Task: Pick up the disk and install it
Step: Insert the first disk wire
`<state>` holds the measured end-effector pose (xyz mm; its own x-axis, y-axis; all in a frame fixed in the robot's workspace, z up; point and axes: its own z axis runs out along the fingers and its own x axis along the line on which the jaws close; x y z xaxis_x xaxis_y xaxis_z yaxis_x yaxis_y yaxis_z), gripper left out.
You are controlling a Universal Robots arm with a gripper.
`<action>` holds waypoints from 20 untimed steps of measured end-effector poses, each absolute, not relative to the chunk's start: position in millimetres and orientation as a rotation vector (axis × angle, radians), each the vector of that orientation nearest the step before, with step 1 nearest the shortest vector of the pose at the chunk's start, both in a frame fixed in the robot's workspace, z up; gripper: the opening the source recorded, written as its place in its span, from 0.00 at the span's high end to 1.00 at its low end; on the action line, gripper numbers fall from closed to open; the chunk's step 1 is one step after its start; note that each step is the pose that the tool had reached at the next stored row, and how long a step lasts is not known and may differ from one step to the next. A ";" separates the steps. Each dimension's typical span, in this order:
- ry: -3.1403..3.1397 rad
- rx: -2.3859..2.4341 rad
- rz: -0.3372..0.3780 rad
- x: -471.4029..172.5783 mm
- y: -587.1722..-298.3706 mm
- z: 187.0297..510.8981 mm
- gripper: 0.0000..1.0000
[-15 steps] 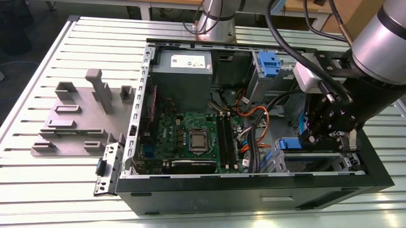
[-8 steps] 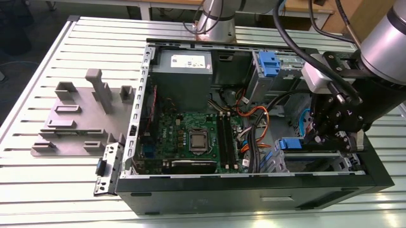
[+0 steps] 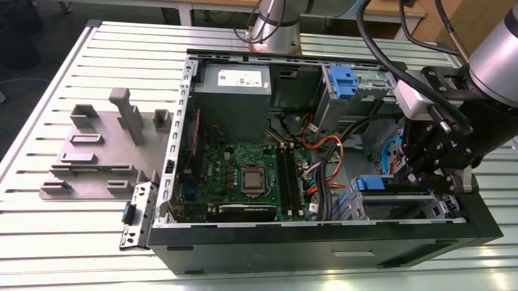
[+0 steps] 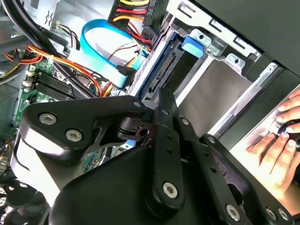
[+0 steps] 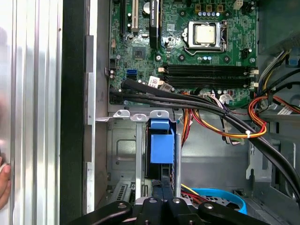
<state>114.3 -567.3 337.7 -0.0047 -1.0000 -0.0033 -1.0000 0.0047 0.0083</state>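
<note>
Hand (image 3: pixel 427 180) is down inside the open computer case (image 3: pixel 324 239), at roughly four o'clock of the case on the exterior view's clock face. It is pressed in at the lower drive bay (image 5: pixel 123 150), and it is clamped shut. Right in front of it sits the disk (image 5: pixel 161 145), slotted between the bay's two metal rails with its blue end tab toward the motherboard (image 3: pixel 242 176). It's tight here: the case wall runs close at three o'clock and the black rim close at six. At nine o'clock from the hand, orange wires (image 3: pixel 324 145) and a blue ribbon cable (image 4: pixel 101 44) crowd the gap. Further out the board lies flat and low, giving open air above it. The grey power supply box (image 3: pixel 235 91) fills ten o'clock, with a fixed blue bracket (image 3: pixel 343 82) at eleven. Beyond the case, a grey fixture plate (image 3: pixel 97 151) sits at nine o'clock on the slatted tabletop (image 3: pixel 48 242). In the second wrist view a person's fingers (image 4: pixel 274 145) rest just outside the case wall.
</note>
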 end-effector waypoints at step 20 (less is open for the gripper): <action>-2.224 2.214 -0.013 120.0 -565.8 345.0 0.89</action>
